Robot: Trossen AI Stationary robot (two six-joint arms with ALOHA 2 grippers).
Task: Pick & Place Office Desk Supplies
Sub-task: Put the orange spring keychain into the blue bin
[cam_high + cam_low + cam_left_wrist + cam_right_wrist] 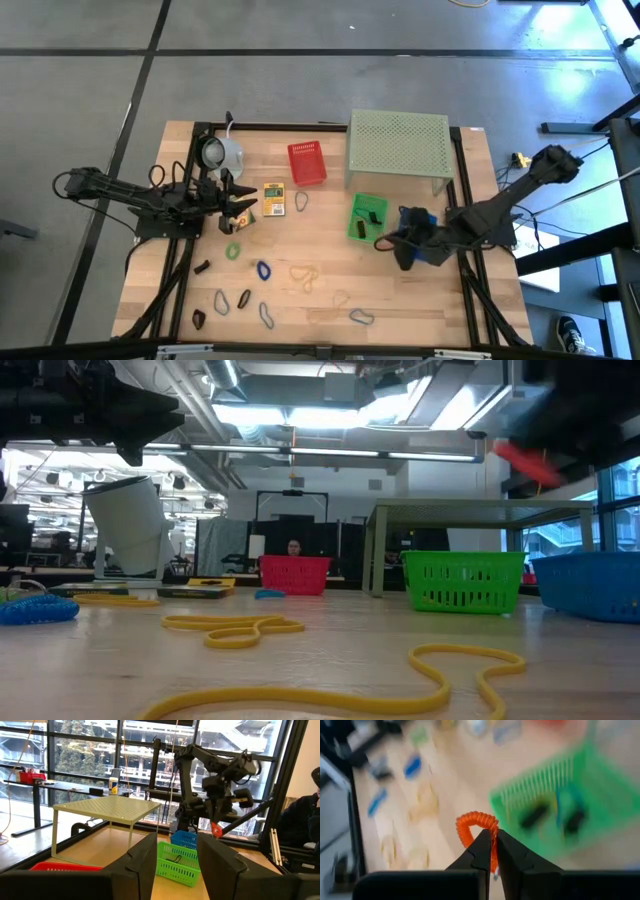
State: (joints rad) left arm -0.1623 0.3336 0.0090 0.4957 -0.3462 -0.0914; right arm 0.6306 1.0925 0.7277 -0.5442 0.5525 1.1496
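My right gripper [492, 840] is shut on an orange coiled loop [476, 821], off the table beside the green basket [367, 217] and the blue basket [423, 247]. My left gripper [243, 207] is open and holds nothing; it hovers near the yellow printed box [274, 198]. Its fingers [145, 860] frame the far baskets in the left wrist view. Blue loops [263, 270], a green loop [233, 250], a black loop [244, 298], pale yellow loops [305, 272] and dark clips [201, 268] lie flat on the table's near half. My right gripper pinches the orange coiled loop between its two fingertips, at one side of the ring [492, 851]. The rest of the ring arches out past the tips. It is lifted clear of the table and hangs below the gripper as a small red shape [215, 828] in the left wrist view.
The pale green perforated stand [398, 145] stands at the far right, with a red basket [307, 163] to its left. The pale mug-like object [222, 153] sits far-left, close to my left arm. Dark things lie in the green basket. Black frame rails run along both table sides.
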